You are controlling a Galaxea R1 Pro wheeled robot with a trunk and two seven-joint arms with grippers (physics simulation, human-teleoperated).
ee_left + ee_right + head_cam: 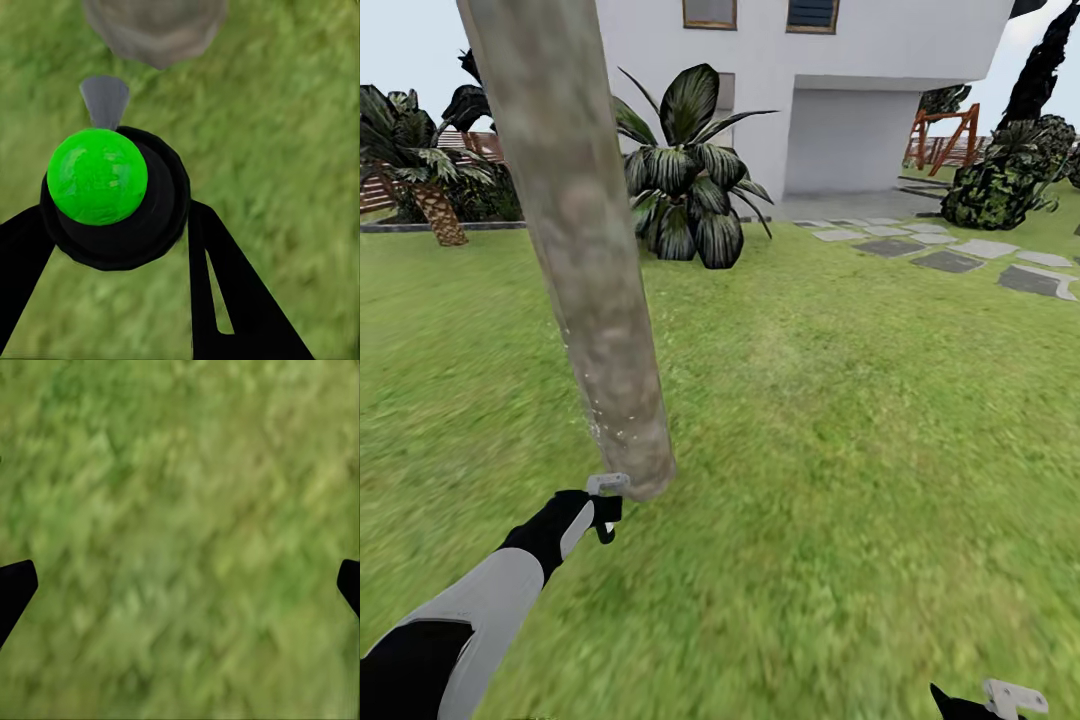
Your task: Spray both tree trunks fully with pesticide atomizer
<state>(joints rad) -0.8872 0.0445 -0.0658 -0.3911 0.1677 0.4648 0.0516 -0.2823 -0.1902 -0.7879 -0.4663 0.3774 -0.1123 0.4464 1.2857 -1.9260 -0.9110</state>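
Left gripper holds the pesticide atomizer at the foot of the tree trunk.

Head view: the left gripper is clamped on the pesticide atomizer, and the gripper's light grey bracket sits just beside the base of the leaning tree trunk on the lawn; pale specks of pesticide dot the trunk's lower part. A white house and a broad-leaved bush stand behind. The right gripper peeks in at the lower edge.
Left wrist view: the black fingers pinch the dark bottle with its green spot, nozzle toward the trunk base.
Right wrist view: the right fingertips are spread wide over grass, holding nothing.
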